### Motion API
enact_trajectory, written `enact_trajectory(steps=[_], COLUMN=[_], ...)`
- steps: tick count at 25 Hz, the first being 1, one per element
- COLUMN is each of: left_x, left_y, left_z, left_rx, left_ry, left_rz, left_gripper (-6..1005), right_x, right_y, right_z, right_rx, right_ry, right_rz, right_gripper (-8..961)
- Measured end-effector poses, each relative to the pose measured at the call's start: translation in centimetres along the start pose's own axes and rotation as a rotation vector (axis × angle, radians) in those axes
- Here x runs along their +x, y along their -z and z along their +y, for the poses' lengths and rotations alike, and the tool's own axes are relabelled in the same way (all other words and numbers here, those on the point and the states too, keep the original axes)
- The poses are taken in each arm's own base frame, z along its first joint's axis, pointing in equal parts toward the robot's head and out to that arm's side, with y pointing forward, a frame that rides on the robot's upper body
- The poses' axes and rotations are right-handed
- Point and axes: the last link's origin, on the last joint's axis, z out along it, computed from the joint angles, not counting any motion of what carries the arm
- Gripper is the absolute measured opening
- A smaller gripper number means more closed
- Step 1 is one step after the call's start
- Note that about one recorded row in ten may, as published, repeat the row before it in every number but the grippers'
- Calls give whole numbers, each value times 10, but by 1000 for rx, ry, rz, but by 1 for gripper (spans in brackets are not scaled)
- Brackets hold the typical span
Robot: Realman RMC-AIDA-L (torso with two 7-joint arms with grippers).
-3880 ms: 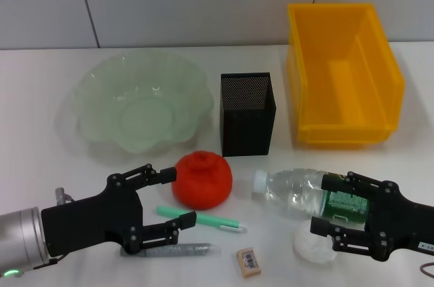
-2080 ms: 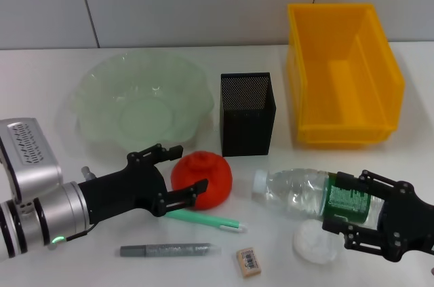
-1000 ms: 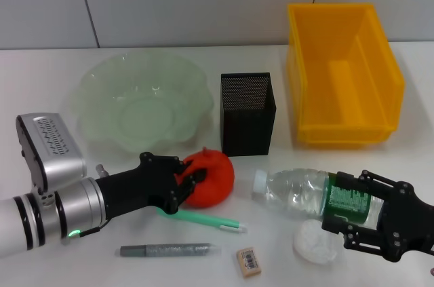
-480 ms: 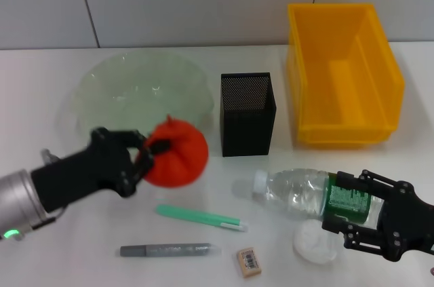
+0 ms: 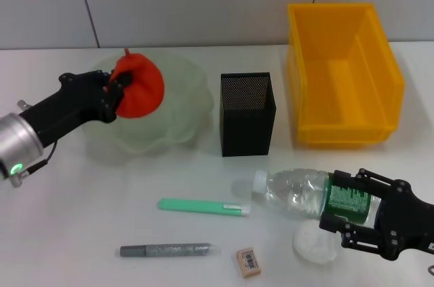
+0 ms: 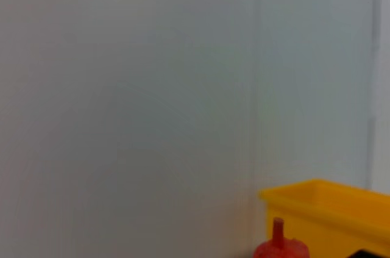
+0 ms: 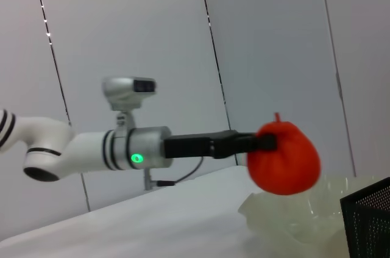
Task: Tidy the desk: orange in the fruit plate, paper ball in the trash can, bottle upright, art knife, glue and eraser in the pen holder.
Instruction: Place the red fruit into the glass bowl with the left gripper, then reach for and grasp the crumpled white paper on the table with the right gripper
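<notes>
- Orange (image 5: 137, 88) first: my left hand (image 5: 114, 90) is closed on its side and holds it in the air above the fruit plate (image 5: 183, 107), clear of the glass, its knob pointing up.
- It looks soft and round with some weight to it, so I judge a grip across the widest part holds best; pinched nearer the top it could roll out.
- Fruit plate is glass with a wavy rim, at about ten o'clock on the bench (image 5: 81, 233). It seems fragile, so I judge the fruit should be lowered close before letting go, not dropped.
- My right hand (image 5: 380, 222) is at four o'clock, its fingers open above the bottle (image 5: 298, 192), which lies on its side with the cap towards nine o'clock. The fingers do not press it.
- Bottle is clear, thin plastic, probably smooth and easily squeezed; the labelled middle is the sensible hold.
- Eraser (image 5: 248, 262) lies at six o'clock, small and flat, likely hard to pinch.
- Pen holder (image 5: 247, 114) stands at centre, trash can (image 5: 342, 73) at two o'clock.
</notes>
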Motion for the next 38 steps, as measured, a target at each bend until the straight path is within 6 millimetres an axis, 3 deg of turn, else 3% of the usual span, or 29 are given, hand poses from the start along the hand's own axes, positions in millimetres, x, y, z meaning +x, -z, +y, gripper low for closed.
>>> enact_trajectory(steps=[7, 18, 21, 27, 31, 32, 38], left_x=[-2, -1, 1, 1, -2, -5, -21], left_y=[-23, -24, -14, 15, 35, 41, 52], left_z=[-9, -9, -4, 12, 33, 45, 70], left_rx=[74, 83, 37, -66, -189, -257, -356], left_ry=[3, 15, 6, -5, -48, -82, -145], left_rz=[-63, -46, -16, 50, 61, 53, 18], left_gripper=[133, 214, 452, 627, 818, 866, 866], right_x=[-1, -1, -1, -1, -1, -1, -3], right_y=[-1, -1, -1, 3, 3, 4, 6], right_z=[0, 0, 0, 0, 1, 0, -1], right_rx=[-6, -9, -8, 1, 3, 3, 0], right_ry=[2, 1, 3, -1, -2, -1, -6], right_rz=[-1, -3, -3, -2, -1, -1, 4], right_gripper=[788, 787, 787, 787, 787, 787, 786])
